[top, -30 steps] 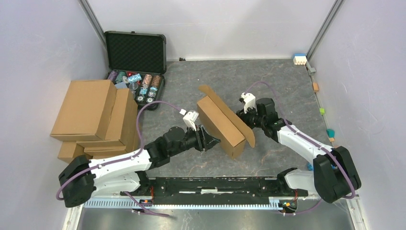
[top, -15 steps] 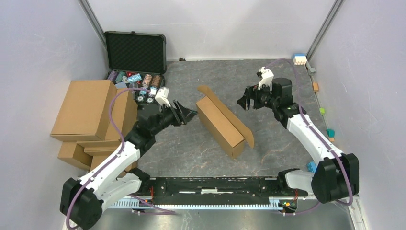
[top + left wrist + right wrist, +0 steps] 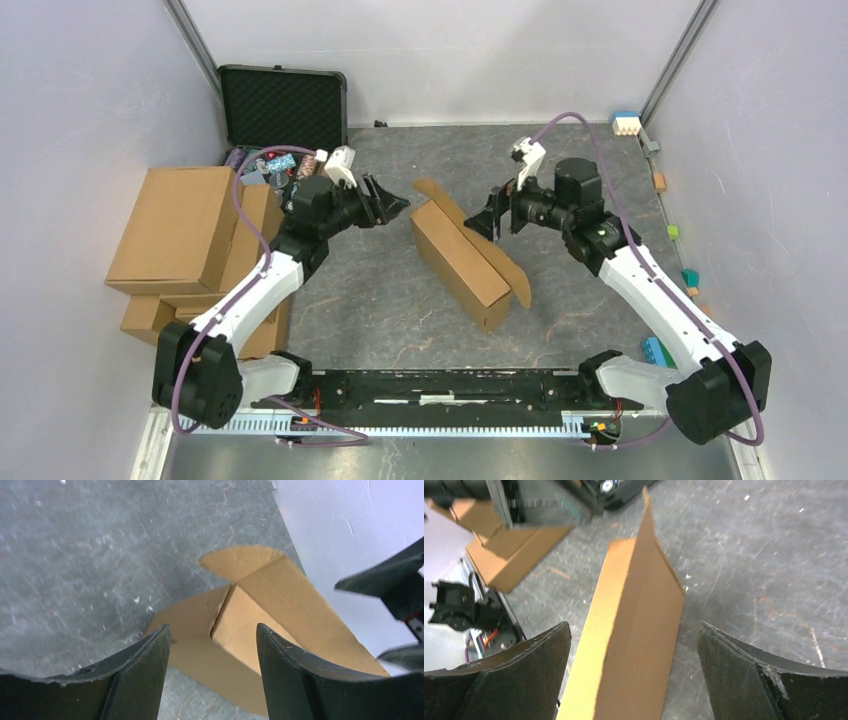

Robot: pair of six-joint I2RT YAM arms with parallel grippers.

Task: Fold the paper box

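Observation:
The paper box (image 3: pixel 465 260) is a brown cardboard box lying diagonally on the grey table, with a long flap standing up along its right side and a rounded tab at its far end. My left gripper (image 3: pixel 398 205) hovers off the box's far left corner, open and holding nothing. In the left wrist view the box (image 3: pixel 260 625) lies beyond the left gripper (image 3: pixel 212 627), apart from its fingers. My right gripper (image 3: pixel 492 215) hangs open just right of the raised flap. The right wrist view shows the box (image 3: pixel 634 630) below the wide right gripper (image 3: pixel 634 625), untouched.
A pile of brown cartons (image 3: pixel 190 240) fills the left side. An open black case (image 3: pixel 283 105) with chips stands at the back left. Small coloured blocks (image 3: pixel 627 123) lie along the right wall, and a blue block (image 3: pixel 650 350) sits by the right arm's base.
Both arms have pulled away from the box and lifted, the left swinging toward the back left, the right rising mostly straight up. Both grippers have opened wider. The box has stayed put.

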